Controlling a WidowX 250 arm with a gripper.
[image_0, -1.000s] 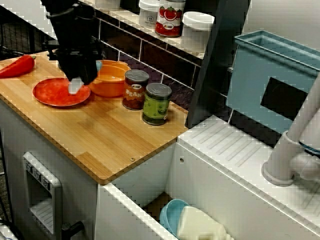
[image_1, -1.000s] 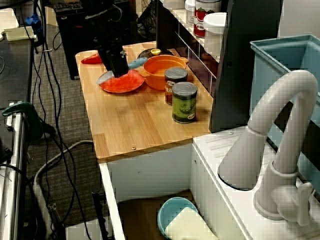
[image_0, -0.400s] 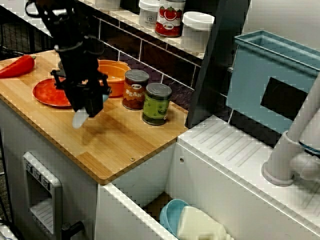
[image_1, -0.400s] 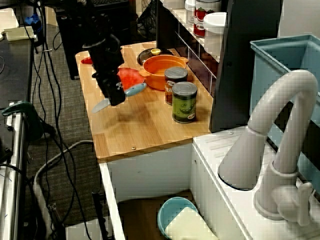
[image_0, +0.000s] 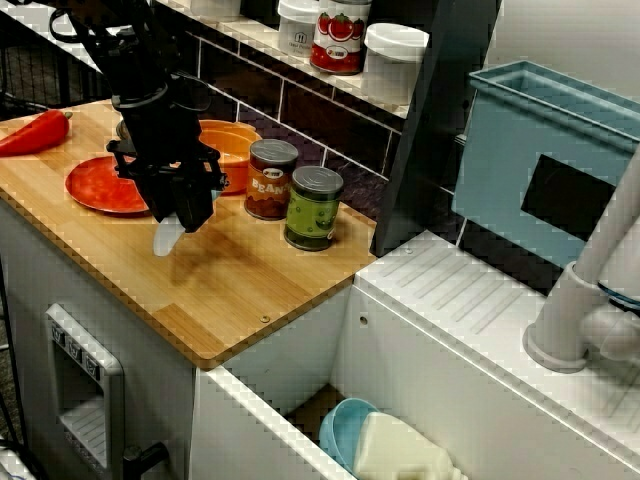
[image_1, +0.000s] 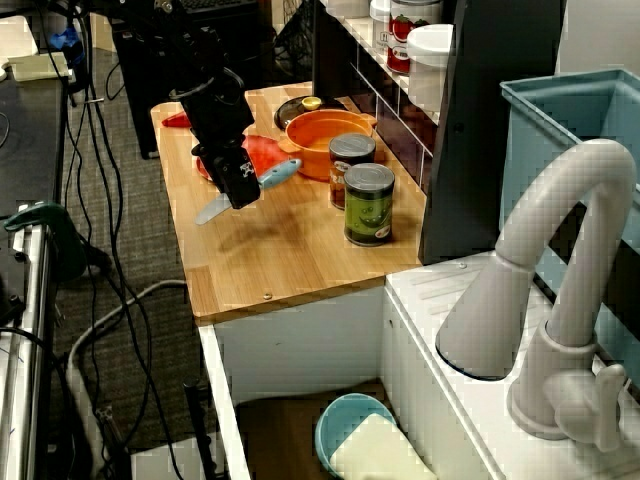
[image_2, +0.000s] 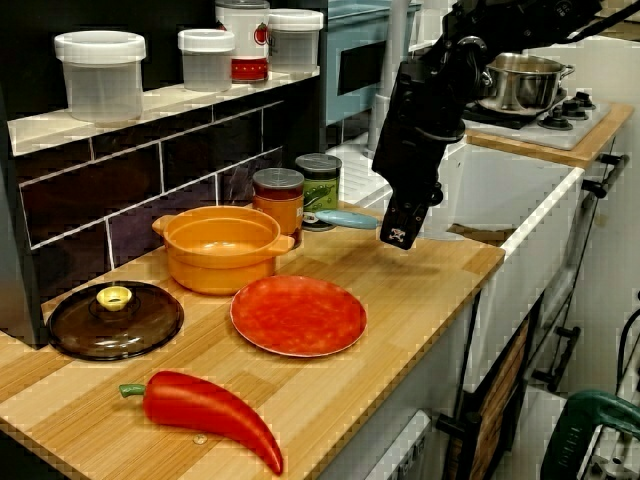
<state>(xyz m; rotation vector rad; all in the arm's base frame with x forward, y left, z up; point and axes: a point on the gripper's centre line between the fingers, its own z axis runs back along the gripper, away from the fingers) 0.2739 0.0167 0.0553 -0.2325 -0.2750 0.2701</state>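
Black claw pinching a blue-handled knife, blade tilted down, raised above wooden table, near red plate.

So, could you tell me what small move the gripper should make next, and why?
Probably lower straight down: the gripper holds the knife in the air above bare counter, clear of the plate and cans, so it could be set down there.

I see a red plate on the worktop, an orange pot just behind it, a beans can and a green can alongside, a red pepper and a brown lid.
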